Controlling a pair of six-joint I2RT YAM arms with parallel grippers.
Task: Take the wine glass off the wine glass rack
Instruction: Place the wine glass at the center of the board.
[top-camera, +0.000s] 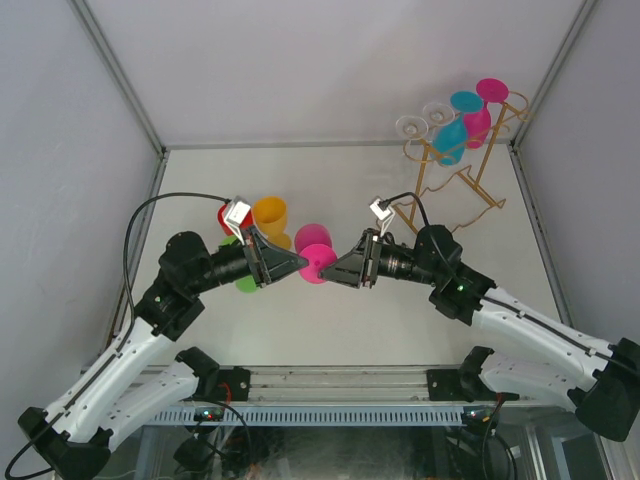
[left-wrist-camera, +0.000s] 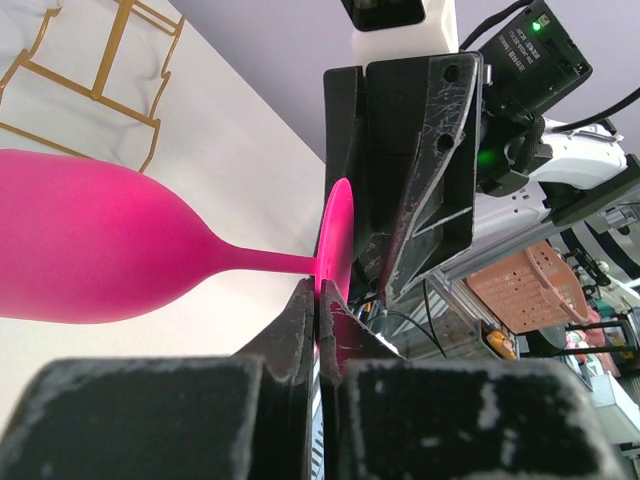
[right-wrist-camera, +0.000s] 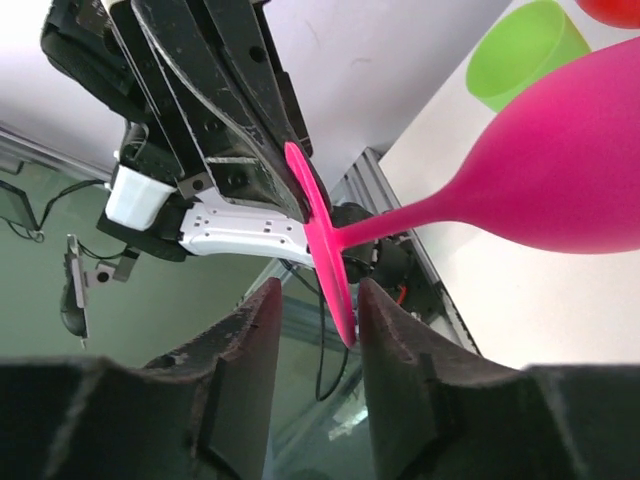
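A pink wine glass (top-camera: 316, 250) hangs upside down in the air above mid-table, between both arms. My left gripper (left-wrist-camera: 318, 290) is shut on the rim of its round foot (left-wrist-camera: 340, 235), with the bowl (left-wrist-camera: 90, 240) pointing down toward the table. My right gripper (right-wrist-camera: 315, 295) is open, its two fingers standing either side of the same foot's (right-wrist-camera: 318, 250) edge, without clamping it. In the top view the two grippers meet tip to tip, left (top-camera: 300, 265) and right (top-camera: 336, 270). The gold wine glass rack (top-camera: 460, 175) stands at the far right, holding a blue glass (top-camera: 452, 140), a pink one (top-camera: 478, 122) and clear ones (top-camera: 412, 126).
An orange cup (top-camera: 270, 215), a red cup (top-camera: 226, 215) and a green cup (top-camera: 245, 284) stand close behind and under the left wrist. The green cup (right-wrist-camera: 520, 50) also shows in the right wrist view. Grey walls enclose the table on three sides.
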